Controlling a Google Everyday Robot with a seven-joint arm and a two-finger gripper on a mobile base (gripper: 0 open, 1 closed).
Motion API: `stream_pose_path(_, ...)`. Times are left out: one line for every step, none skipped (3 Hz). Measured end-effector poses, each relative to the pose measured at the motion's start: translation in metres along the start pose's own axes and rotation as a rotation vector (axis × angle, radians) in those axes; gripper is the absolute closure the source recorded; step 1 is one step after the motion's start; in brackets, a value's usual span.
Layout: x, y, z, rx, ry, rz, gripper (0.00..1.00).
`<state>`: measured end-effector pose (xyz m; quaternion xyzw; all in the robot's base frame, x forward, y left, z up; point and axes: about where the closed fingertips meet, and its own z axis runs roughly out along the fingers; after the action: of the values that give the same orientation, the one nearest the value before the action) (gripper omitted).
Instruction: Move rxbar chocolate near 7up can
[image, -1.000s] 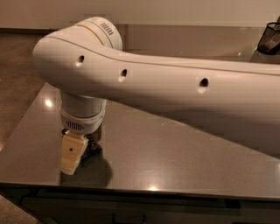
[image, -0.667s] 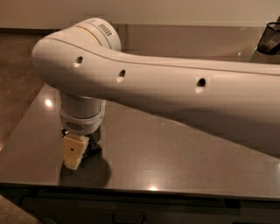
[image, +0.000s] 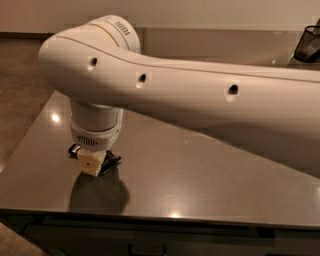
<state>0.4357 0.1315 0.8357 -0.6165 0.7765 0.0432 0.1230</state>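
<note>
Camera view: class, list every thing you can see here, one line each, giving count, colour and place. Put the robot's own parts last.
table: one, glossy grey, fills the middle and lower part of the view.
mesh container: one, black, far top right corner, behind the arm.
floor: brown, left of the table.
wall: pale, along the top edge.
small black thing: one, on the table right under the gripper, mostly hidden; what it is cannot be told.
arm: one, white, reaching from the right edge to the upper left, then turning down.
gripper: one, cream and black, low over the table's front left part.
</note>
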Motion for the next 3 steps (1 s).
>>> stream_pose_path(0.007,-0.015,-0.009,0.010,0.000,0.017,0.95)
stream_pose_path(0.022,-0.043,-0.025,0.035,-0.003,0.051,1.00)
stream_pose_path(0.034,-0.062,-0.035,0.055,0.000,0.074,1.00)
